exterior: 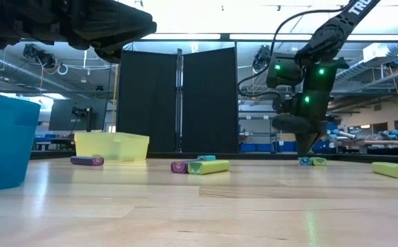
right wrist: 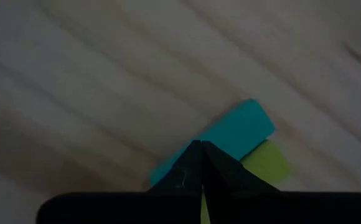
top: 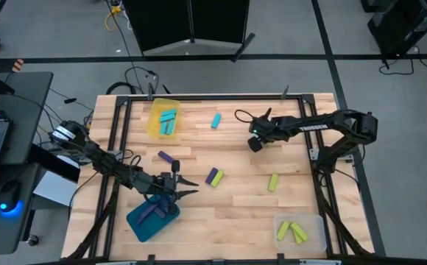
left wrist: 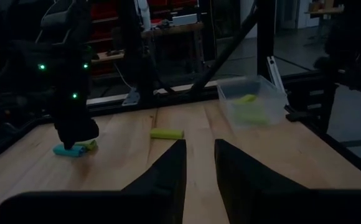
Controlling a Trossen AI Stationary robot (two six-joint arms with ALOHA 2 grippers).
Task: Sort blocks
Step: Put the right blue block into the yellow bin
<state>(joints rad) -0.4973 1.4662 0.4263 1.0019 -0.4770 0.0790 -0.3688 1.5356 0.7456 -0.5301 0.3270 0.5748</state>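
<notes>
My right gripper is shut and points steeply down at the table's far right part. Under its tips a cyan block and a yellow-green block lie side by side flat on the wood. My left gripper hovers level and open, nothing between its fingers, beside the blue tray. Loose blocks lie flat on the table: a cyan one, a purple one, a purple and green pair and a yellow-green one. My right gripper's shut fingertips come from above at the near end of the cyan block's long edge, next to the yellow-green block. Whether they touch the block I cannot tell. Both blocks lie flat on the table.
The blue tray holds purple blocks. A yellow tray at the far left holds cyan blocks. A clear tray at the near right holds yellow-green blocks. Black frame rails run along the table's edges. Bare wood lies in the middle of the table.
</notes>
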